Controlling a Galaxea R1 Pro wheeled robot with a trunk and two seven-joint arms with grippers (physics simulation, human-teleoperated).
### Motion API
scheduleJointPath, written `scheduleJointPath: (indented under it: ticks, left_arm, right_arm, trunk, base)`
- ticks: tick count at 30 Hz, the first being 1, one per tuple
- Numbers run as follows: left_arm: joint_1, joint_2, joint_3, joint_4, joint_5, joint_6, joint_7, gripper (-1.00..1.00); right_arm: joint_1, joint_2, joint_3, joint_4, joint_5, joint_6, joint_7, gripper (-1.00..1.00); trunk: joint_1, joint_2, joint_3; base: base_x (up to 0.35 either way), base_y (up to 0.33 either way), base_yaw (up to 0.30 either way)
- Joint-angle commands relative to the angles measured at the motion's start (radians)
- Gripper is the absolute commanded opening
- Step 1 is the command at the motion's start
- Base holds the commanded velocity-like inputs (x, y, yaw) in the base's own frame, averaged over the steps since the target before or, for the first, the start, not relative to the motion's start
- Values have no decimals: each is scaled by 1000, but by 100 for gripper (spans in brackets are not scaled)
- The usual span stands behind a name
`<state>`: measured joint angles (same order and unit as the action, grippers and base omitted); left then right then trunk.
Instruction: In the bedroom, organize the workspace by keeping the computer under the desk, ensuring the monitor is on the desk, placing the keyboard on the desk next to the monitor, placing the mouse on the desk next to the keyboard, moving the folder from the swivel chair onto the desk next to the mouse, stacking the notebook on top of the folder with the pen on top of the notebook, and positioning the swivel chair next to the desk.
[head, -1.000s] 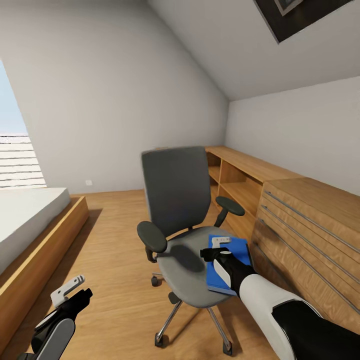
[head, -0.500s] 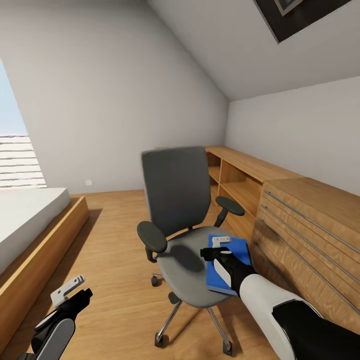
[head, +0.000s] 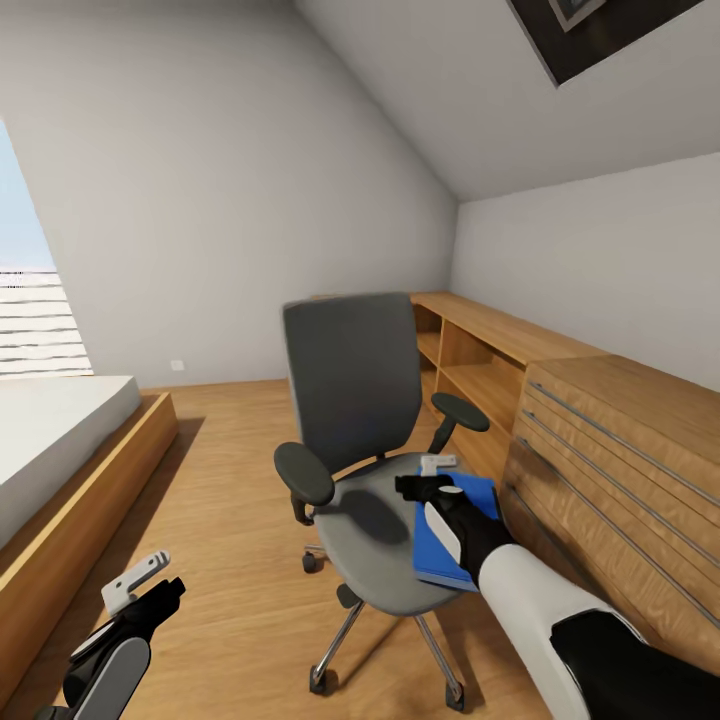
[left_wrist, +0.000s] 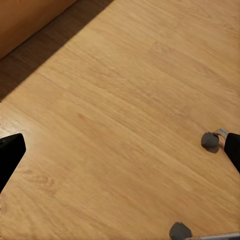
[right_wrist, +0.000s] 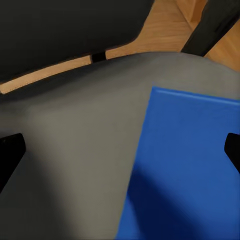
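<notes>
We saw plank floor (left_wrist: 120, 115) — two grey castors (left_wrist: 210, 140) of the swivel chair toward four o'clock, and a wooden bed frame (left_wrist: 25, 17) at eleven.

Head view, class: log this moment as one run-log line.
right gripper: open, above folder | folder: flat on swivel chair seat | left gripper: open, low over floor | folder not yet grasped
</notes>
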<state>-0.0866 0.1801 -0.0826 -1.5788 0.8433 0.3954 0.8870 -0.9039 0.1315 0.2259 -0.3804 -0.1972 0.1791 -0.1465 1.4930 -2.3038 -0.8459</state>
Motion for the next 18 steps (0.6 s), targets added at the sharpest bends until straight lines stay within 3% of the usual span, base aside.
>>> scheduleJointPath:
  ticks: [1,6,7,9,10,18]
  left_arm:
    - [-1,1,-2,-1,4,3,7,100]
    - [-1,1,-2,0,4,3,7,100]
    - [-1,1,-2,0,4,3,7,100]
    - [-1,1,-2,0,3,3,7,100]
    - [-1,1,-2,0,2,3,7,100]
    - [-1,1,-2,0,5,3,7,100]
  right_arm:
    - [8,-2,7,-28,-10,24,-8,100]
    - [68,-18,3,-211,-10,146,-9,100]
    - [174,-59,-12,-467,-22,283,-11,100]
    - [245,-90,-69,-650,-61,372,-11,100]
    - [352,-111,-397,-877,-235,482,-9,100]
    - [353,-105,-405,-867,-244,474,-8,100]
  trunk:
    - [0,0,-1]
    - [0,0,-1]
    - [0,0,-1]
    - [0,0,-1]
    - [0,0,-1]
    - [0,0,-1]
  base:
    - [0,0,0]
    - [0,0,0]
    - [0,0,0]
    - [0,0,0]
    - [0,0,0]
    - [0,0,0]
